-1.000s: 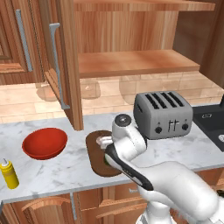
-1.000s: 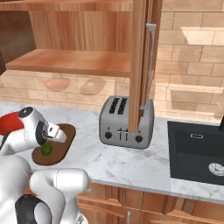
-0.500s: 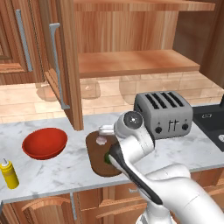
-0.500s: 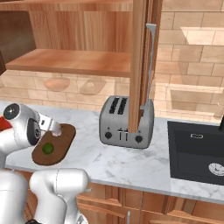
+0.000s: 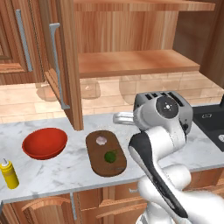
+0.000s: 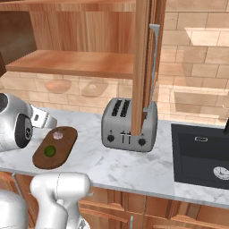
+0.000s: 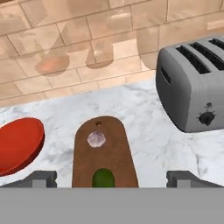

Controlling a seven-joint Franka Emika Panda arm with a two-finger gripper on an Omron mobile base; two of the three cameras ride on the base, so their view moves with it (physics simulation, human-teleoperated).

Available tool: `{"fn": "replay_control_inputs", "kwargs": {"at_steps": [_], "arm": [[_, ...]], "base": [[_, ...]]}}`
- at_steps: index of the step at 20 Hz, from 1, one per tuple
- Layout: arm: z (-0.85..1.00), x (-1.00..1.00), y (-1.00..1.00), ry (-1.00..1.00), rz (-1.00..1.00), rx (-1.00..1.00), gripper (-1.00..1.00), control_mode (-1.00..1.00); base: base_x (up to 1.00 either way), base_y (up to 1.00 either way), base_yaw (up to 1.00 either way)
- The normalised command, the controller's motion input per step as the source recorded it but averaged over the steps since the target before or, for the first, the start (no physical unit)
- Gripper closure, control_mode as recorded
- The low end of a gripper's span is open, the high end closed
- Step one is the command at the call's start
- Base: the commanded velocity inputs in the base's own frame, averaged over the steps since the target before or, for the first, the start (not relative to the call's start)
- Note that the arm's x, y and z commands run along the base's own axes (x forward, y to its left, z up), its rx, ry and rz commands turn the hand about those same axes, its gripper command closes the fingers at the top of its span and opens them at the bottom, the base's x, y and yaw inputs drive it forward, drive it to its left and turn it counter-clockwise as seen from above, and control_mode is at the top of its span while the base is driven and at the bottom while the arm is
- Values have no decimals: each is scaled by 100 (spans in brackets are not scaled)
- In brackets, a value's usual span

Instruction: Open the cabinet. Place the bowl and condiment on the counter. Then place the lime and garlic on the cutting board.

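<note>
Trouble from here looks minor, since everything appears placed: the lime [image 5: 110, 156] and garlic [image 5: 101, 140] both lie on the cutting board [image 5: 94, 164], the lime toward 6 o'clock of the garlic in the left base view, the two apart. The gripper [image 7: 111, 179] is released, jaws spread wide and holding nothing, raised over the board's near end.

One risk is the round lime rolling if the arm dips or brushes it while pulling away; it sits nearer the board's front end, and beyond that is the front edge of the counter [image 5: 57, 175]. The open cabinet [image 5: 131, 65] door [image 5: 65, 65] hangs at 11 o'clock of the board, and a wide swing that way could clip it or its handle. The toaster [image 6: 127, 125] stands at 3 o'clock of the board in the right base view, closing that side.

Open room lies straight up and back toward the base. The bowl [image 5: 44, 143] sits at 9 o'clock of the board, the condiment [image 5: 8, 173] farther out near the counter's front edge, both well clear.
</note>
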Motion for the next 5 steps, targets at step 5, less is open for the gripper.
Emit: {"fn": "replay_control_inputs", "kwargs": {"at_steps": [5], "arm": [[75, -99, -93, 0, 7, 14, -100, -100]], "base": [[0, 0, 0]]}}
